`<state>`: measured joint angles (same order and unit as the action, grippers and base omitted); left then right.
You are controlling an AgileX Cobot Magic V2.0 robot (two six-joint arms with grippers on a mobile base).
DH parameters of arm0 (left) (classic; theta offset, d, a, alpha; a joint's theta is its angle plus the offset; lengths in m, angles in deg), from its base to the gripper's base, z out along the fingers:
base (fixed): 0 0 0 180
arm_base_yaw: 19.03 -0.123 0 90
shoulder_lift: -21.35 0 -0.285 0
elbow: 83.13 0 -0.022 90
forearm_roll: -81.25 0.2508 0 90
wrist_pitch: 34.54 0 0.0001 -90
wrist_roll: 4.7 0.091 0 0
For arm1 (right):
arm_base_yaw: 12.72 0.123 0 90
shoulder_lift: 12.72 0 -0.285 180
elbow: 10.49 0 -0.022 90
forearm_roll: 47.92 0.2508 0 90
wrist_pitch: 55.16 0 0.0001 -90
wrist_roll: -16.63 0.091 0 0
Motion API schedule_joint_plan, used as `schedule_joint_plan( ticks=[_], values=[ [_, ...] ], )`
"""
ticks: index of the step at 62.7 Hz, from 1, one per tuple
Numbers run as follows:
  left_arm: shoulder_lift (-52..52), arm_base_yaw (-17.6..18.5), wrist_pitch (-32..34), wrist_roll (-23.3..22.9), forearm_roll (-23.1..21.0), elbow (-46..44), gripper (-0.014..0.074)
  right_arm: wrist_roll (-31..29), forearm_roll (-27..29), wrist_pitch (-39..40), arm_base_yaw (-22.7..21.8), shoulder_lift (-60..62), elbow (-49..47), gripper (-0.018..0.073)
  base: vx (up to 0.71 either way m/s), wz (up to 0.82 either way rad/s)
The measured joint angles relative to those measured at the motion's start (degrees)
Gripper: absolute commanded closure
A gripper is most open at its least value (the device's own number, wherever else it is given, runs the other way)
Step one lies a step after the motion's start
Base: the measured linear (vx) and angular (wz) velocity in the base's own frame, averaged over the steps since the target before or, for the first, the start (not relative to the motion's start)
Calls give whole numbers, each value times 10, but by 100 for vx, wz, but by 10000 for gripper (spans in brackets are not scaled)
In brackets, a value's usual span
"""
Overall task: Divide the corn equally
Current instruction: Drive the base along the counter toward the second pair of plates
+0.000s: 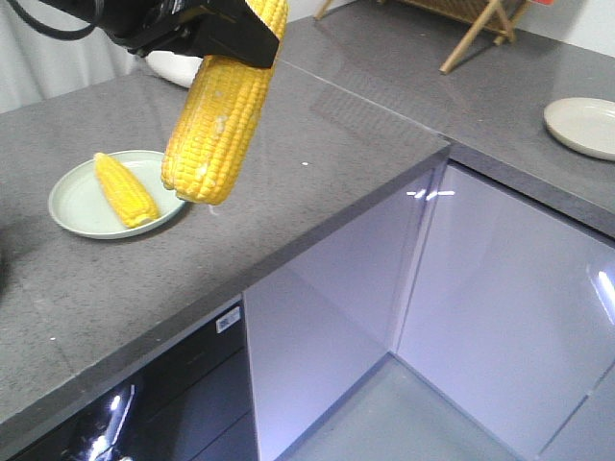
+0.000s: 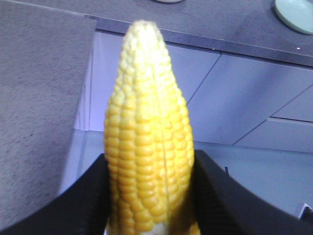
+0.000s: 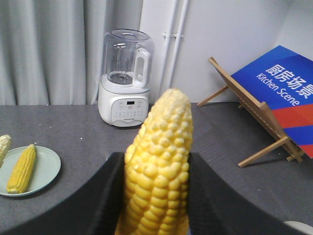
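Three corn cobs show. The left claw (image 2: 149, 164) is clamped on the first cob (image 1: 216, 120), with a black finger pressed to each side. In the front view this cob hangs downward in the upper left of the frame, above the grey counter (image 1: 317, 154). Its lower end overlaps the right rim of a pale green plate (image 1: 72, 216) at the left, where the second cob (image 1: 125, 189) lies. The right claw (image 3: 156, 164) grips the third cob (image 3: 164, 122) the same way, with its tip pointing up the middle of the right wrist view. Behind it a white blender (image 3: 124, 83) stands left of centre before a curtain (image 3: 49, 49), and a blue sign (image 3: 281, 88) leans on a wooden stand (image 3: 254, 122) at the right. A cream plate (image 1: 584, 125) sits at the right edge of the front view.
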<state>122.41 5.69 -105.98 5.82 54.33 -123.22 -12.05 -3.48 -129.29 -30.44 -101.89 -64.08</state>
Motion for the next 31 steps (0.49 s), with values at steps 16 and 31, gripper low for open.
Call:
schedule_joint_plan(
  ticks=[16,31],
  values=[
    [0,0,0,0,0,0,603,0,0,0,0,0,0,564,-4,-28],
    [0,0,0,0,0,0,603,0,0,0,0,0,0,564,-4,-26]
  ],
)
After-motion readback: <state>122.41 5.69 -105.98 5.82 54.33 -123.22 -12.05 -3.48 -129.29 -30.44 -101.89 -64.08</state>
